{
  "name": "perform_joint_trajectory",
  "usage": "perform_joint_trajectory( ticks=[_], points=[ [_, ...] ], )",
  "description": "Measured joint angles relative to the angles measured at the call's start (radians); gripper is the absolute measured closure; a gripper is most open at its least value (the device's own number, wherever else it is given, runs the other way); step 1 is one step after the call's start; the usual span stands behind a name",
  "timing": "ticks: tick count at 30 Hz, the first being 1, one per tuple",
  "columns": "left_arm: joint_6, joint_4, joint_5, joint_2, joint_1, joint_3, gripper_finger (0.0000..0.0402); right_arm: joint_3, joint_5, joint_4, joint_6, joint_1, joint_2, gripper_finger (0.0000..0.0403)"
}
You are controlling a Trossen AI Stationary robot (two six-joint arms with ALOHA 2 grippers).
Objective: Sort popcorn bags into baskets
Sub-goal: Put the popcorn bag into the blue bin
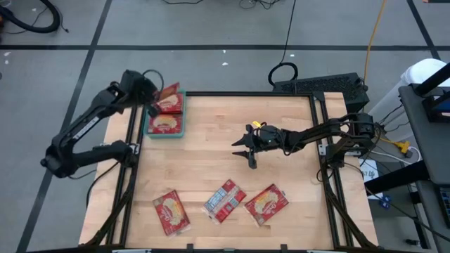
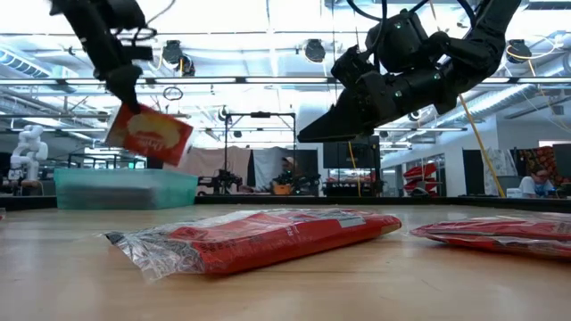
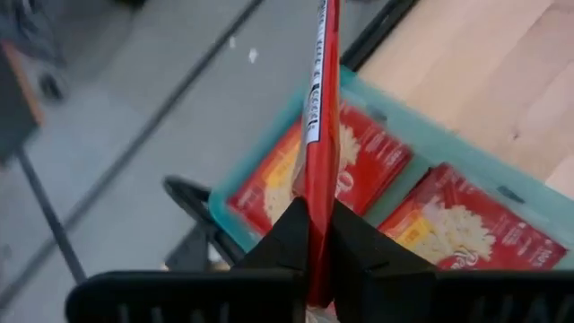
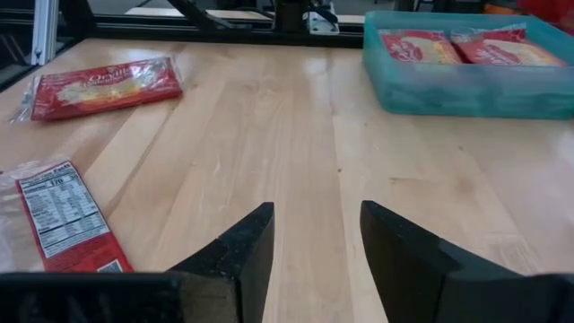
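My left gripper (image 1: pixel 152 100) is shut on a red popcorn bag (image 1: pixel 169 93) above the far end of the teal basket (image 1: pixel 146 126), which stands at the table's far left corner. Two red bags (image 3: pixel 345 175) (image 3: pixel 466 229) lie flat inside the basket. My right gripper (image 1: pixel 250 149) hovers open over the middle of the table, touching nothing. Three more bags lie near the table's near edge: one red (image 1: pixel 171 212), one showing its silvery face (image 1: pixel 225 200), one red (image 1: pixel 266 204). My left gripper pinches the bag by one end (image 3: pixel 316 224) between its two fingers (image 3: pixel 363 260), coming from above. The bag shows edge-on between the fingers in the wrist view. It hangs tilted below the gripper (image 2: pixel 150 135), lifted clear above the basket (image 2: pixel 125 187).
The black frame rails (image 1: pixel 131 151) run along the table's left and right sides. Bare wood lies between the basket and the three bags at the near edge. In the right wrist view the basket (image 4: pixel 466 81) and two bags (image 4: pixel 99 85) (image 4: pixel 58 215) show ahead.
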Motion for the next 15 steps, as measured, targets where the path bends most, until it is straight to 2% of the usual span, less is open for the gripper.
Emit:
perform_joint_trajectory(
  ticks=[6,11,15],
  points=[
    [-0.001,-0.044,0.196,0.166,0.155,0.081,0.0386,0.0,0.0,0.0,-0.006,-0.001,0.0,0.0245],
    [0.007,-0.185,0.241,0.323,0.206,0.21,0.0366,0.0,0.001,0.0,-0.019,-0.001,0.0,0.0245],
    [0.009,-0.267,0.253,0.414,0.216,0.307,0.0373,0.0,0.001,-0.001,-0.019,-0.001,0.0,0.0245]
  ],
)
